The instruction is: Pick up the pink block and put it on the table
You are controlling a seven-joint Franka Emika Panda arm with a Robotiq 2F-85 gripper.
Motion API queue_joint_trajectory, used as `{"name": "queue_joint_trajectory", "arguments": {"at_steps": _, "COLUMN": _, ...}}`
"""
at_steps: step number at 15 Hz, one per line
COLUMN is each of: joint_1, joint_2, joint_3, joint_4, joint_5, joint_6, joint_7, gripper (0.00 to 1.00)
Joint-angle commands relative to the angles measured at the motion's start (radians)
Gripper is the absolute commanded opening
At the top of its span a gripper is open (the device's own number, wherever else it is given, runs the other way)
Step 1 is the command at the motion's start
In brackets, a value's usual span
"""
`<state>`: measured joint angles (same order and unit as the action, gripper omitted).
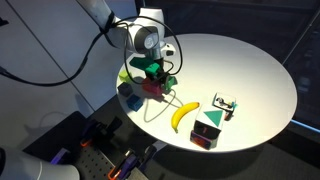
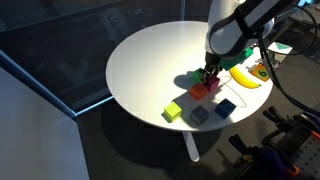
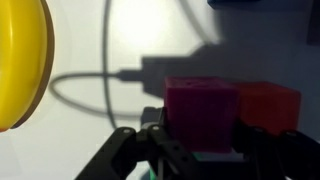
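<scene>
Nearest the lens, the dark jaws come up from the bottom edge of the wrist view, one on each side of the pink block (image 3: 201,108). They are spread to roughly the block's width. Whether they already press its faces I cannot tell. A red block (image 3: 268,105) sits just beside the pink one, on the far side of one jaw, and that jaw has little room. A banana (image 3: 20,60) lies well off past the other jaw, on the white tabletop (image 3: 150,35).

The block looks like a small rigid cube with flat, smooth faces. It is probably light and not fragile, but it may slip or twist if pinched off-centre. The sound hold is on two opposite side faces, square-on and about mid-height, clear of edges and corners. The main risk is that the crowded jaw drags the red block along.
</scene>
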<state>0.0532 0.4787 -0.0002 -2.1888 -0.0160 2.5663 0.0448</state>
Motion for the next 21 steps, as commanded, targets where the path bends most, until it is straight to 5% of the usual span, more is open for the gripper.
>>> {"name": "queue_joint_trajectory", "arguments": {"at_steps": 1, "joint_1": -0.008, "joint_2": 0.018, "joint_3": 0.010, "joint_4": 0.028, "joint_5": 0.013, "joint_6": -0.005, "joint_7": 0.000, "gripper": 0.28}}
{"name": "queue_joint_trajectory", "arguments": {"at_steps": 2, "joint_1": -0.008, "joint_2": 0.019, "joint_3": 0.010, "joint_4": 0.030, "joint_5": 0.013, "joint_6": -0.004, "joint_7": 0.001, "gripper": 0.78}}
{"name": "queue_joint_trajectory", "arguments": {"at_steps": 6, "joint_1": -0.009, "joint_2": 0.024, "joint_3": 0.011, "joint_4": 0.036, "joint_5": 0.014, "joint_6": -0.005, "joint_7": -0.001, "gripper": 0.98}}
{"name": "queue_joint_trajectory", "arguments": {"at_steps": 14, "joint_1": -0.006, "joint_2": 0.008, "joint_3": 0.010, "joint_4": 0.028, "joint_5": 0.012, "joint_6": -0.023, "joint_7": 0.005, "gripper": 1.00}}
{"name": "queue_joint_trajectory", "arguments": {"at_steps": 21, "joint_1": 0.005, "joint_2": -0.060, "joint_3": -0.020, "joint_4": -0.007, "joint_5": -0.019, "joint_6": -0.152, "joint_7": 0.040, "gripper": 1.00}}
